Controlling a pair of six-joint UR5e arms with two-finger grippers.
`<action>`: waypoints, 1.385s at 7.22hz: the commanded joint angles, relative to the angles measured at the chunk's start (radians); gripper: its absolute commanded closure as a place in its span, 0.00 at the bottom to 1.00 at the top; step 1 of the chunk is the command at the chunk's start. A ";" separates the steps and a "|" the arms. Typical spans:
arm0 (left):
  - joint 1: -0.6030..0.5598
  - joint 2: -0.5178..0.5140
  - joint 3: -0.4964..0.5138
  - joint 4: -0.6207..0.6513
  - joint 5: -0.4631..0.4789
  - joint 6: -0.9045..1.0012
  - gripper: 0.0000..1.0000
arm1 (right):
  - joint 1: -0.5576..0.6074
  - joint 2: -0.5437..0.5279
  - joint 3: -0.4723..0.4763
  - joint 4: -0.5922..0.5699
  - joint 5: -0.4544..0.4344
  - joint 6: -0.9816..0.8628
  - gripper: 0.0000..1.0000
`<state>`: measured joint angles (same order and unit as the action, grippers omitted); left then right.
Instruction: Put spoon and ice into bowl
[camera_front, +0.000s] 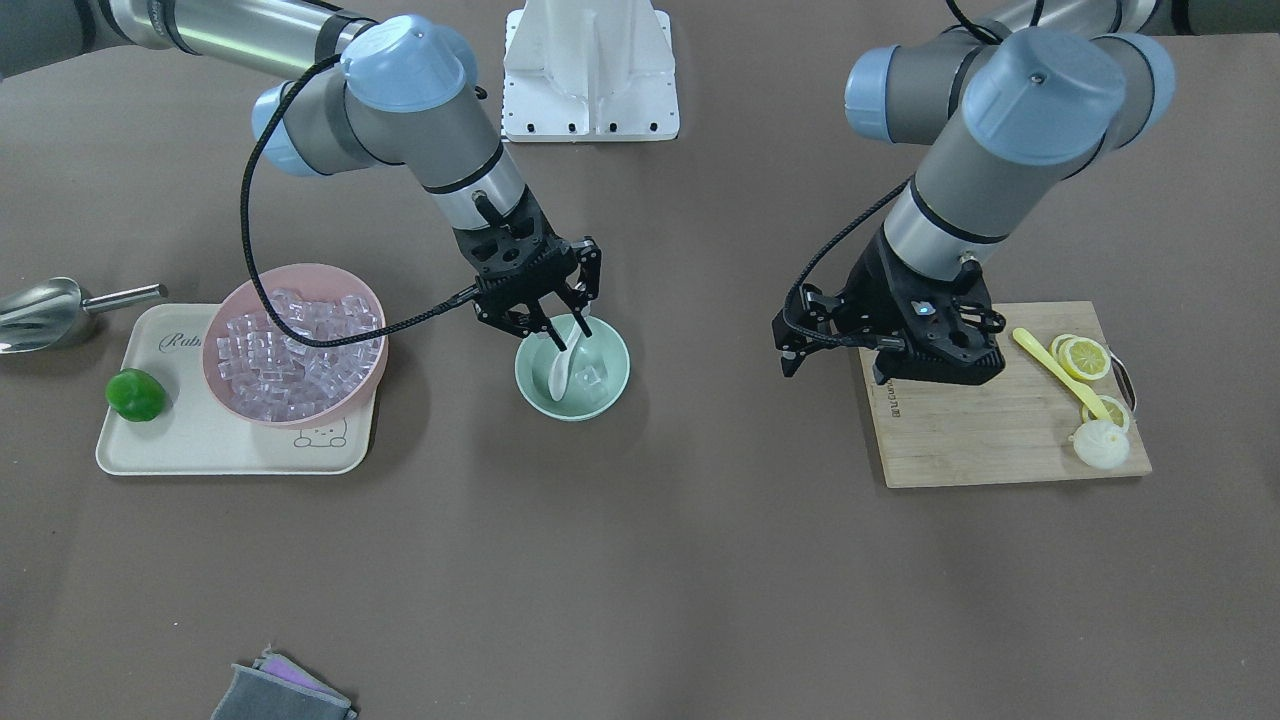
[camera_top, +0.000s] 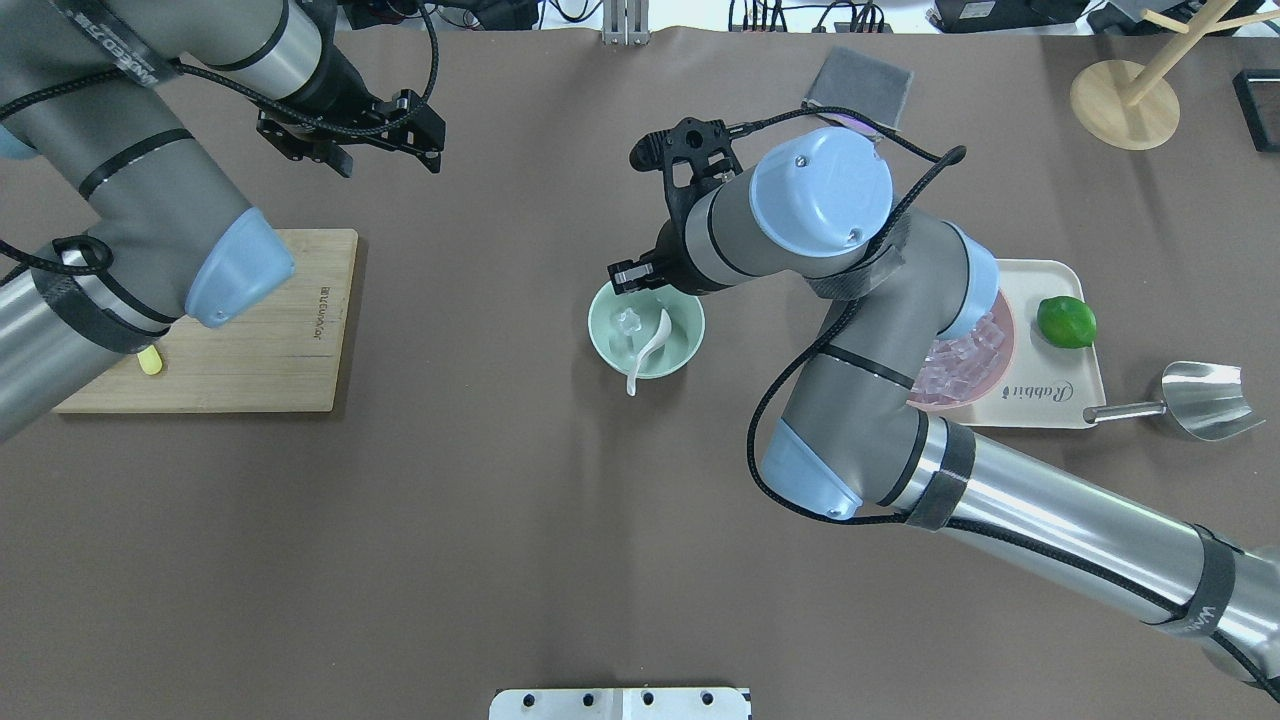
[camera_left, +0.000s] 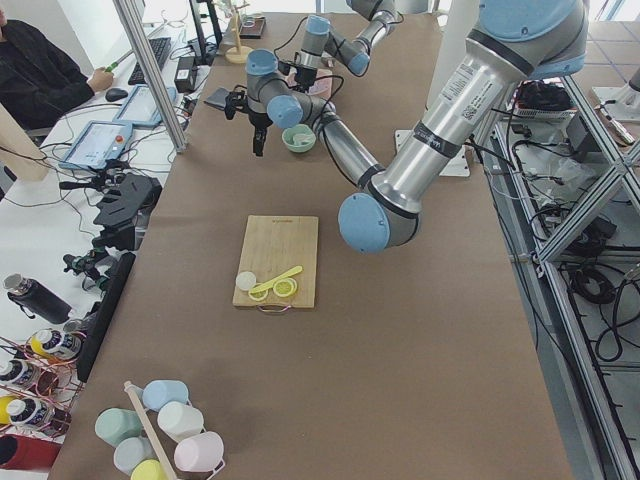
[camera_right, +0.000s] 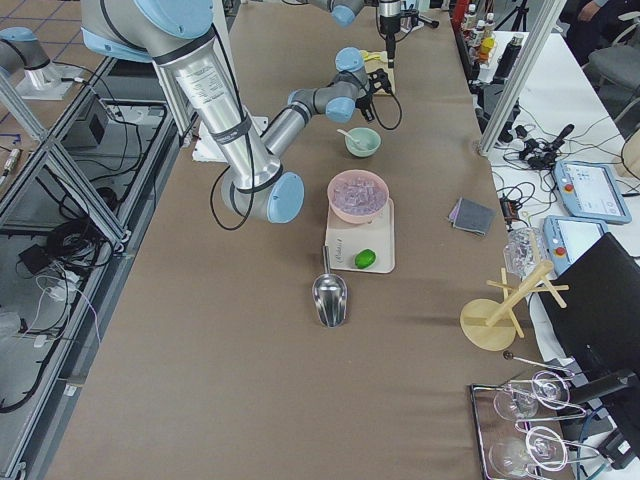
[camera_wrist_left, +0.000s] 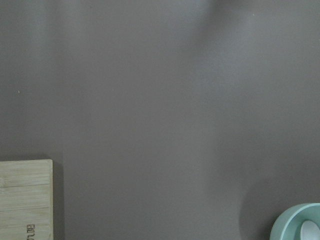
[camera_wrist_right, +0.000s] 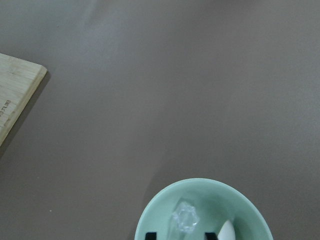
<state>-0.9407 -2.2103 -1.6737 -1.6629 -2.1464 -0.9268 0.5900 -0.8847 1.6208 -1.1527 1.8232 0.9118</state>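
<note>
**Spoon, ice and bowl at the moment shown.** The spoon (camera_front: 562, 365) lies inside the bowl (camera_front: 572, 413). Its scoop is on the bowl's floor and its handle leans over the rim on the robot's side, which props it in place. One cube of ice (camera_front: 592, 377) sits on the floor of the bowl, just beside the scoop. Both task things appear to be in place, so the task looks essentially done.

The right gripper (camera_front: 568, 333) hangs directly above the bowl with its jaws partly open, just letting go of the spoon's handle. This fits a finished placement. The left gripper (camera_top: 390, 165) hovers well off to the bowl's other side, spread and empty. It is probably parked there to keep out of the way.

On the robot's right of the bowl, a pink bowl (camera_front: 300, 268) heaped with spare cubes stands on a cream tray (camera_front: 200, 440). It is probably the source of the ice, kept within the right arm's reach. The tray's script reads "Rabbi", with the rest hidden, and there is a small cartoon below it. The printing on the cutting board (camera_front: 980, 430) edge is too small to read.
</note>
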 joint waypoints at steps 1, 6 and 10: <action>-0.021 0.006 0.008 0.002 -0.001 0.017 0.02 | -0.018 -0.002 0.013 -0.004 -0.018 0.015 0.02; -0.309 0.122 -0.015 0.109 -0.116 0.224 0.02 | 0.357 -0.145 0.166 -0.271 0.462 -0.110 0.00; -0.565 0.441 -0.127 0.101 -0.116 0.560 0.02 | 0.616 -0.446 0.202 -0.393 0.476 -0.385 0.00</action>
<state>-1.4272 -1.8351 -1.8046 -1.5612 -2.2641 -0.4500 1.1227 -1.2353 1.8261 -1.5326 2.2975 0.6248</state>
